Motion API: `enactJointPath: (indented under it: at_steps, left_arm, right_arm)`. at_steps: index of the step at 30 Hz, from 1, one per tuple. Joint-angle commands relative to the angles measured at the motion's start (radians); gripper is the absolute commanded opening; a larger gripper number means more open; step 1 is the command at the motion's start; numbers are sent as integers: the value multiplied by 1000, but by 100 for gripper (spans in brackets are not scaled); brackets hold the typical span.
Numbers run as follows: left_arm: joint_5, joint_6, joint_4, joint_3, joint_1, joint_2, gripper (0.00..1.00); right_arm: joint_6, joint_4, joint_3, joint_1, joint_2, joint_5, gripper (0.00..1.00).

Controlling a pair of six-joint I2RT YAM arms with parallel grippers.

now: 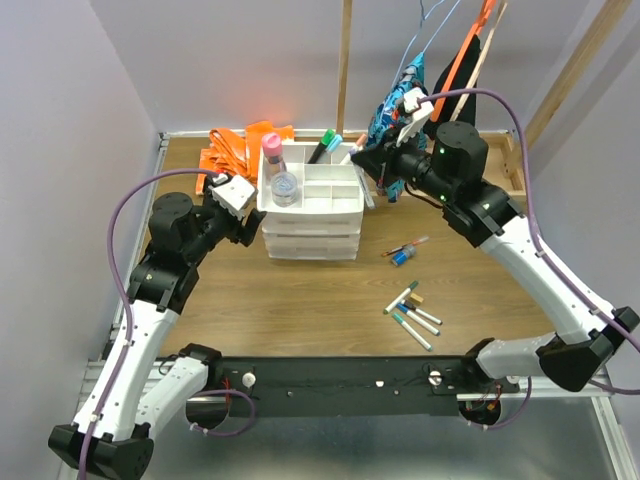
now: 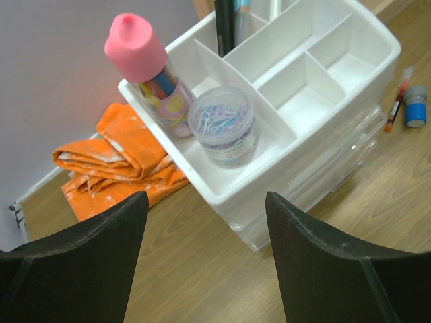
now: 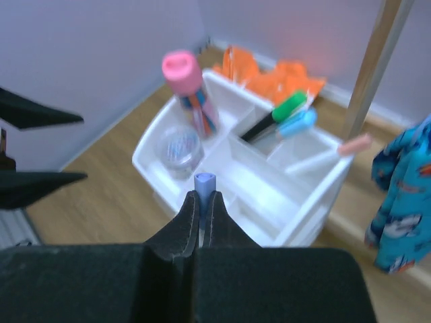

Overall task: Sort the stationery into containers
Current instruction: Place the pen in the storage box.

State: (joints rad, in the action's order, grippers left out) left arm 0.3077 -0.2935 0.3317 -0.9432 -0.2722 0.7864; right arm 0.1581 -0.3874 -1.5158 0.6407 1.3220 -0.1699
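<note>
My right gripper (image 3: pixel 204 196) is clamped on a thin marker (image 3: pixel 205 180): the two dark fingers (image 3: pixel 185 225) are pressed together with only its rounded light-blue end showing past their tips. The rest of its body hangs down below the fingers, so its long axis runs across them, with the blue end pointing up. It hangs above the white drawer unit (image 3: pixel 306 202), over the right edge of the divided top tray and not touching it. In the near left compartment a clear round jar (image 3: pixel 178 147) full of pastel paper clips stands upright, and just behind it stands a clear tube with a pink cap (image 3: pixel 180 67). In a back compartment a green-and-black highlighter (image 3: pixel 276 114) and a light-blue highlighter (image 3: pixel 297 124) lean side by side, caps up and tilted toward the far right. A white marker with a pink cap (image 3: pixel 323 156) leans over the right rim, cap outward. My left gripper (image 2: pixel 203 202) is spread wide with nothing between its fingers (image 2: pixel 81 256), held up beside the left front corner of the unit, facing the jar. An orange cloth (image 2: pixel 114 161) lies crumpled on the table (image 1: pixel 300 300) behind that corner. In front of the unit, on the right, several thin white markers (image 1: pixel 412 315) lie loosely together, most running diagonally, and nearer the drawers lie a stubby blue highlighter (image 1: pixel 401 257) and a red-tipped pen (image 1: pixel 410 244).
</note>
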Motion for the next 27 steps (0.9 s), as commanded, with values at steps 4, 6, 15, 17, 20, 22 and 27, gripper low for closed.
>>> enactJointPath:
  at_steps: [4, 6, 15, 17, 20, 22, 27]
  left_arm:
    - [87, 14, 24, -100, 7, 31, 79]
    - [82, 1, 43, -117, 7, 33, 79]
    - [68, -29, 81, -131, 42, 39, 79]
    - [73, -29, 82, -132, 51, 43, 79]
    - [74, -27, 82, -137, 64, 53, 79]
    - [76, -29, 79, -138, 70, 60, 79]
    - [82, -26, 66, -138, 74, 76, 79]
  right_arm:
    - [-149, 691, 115, 7, 92, 153, 1]
    - [-198, 824, 140, 7, 132, 197, 1]
    - [-259, 1016, 140, 7, 270, 239, 1]
    - [-255, 1041, 134, -1, 301, 241, 1]
    - [-243, 1055, 129, -4, 335, 244, 1]
    - [-238, 1056, 129, -7, 347, 244, 1]
    - [-213, 1027, 157, -7, 362, 273, 1]
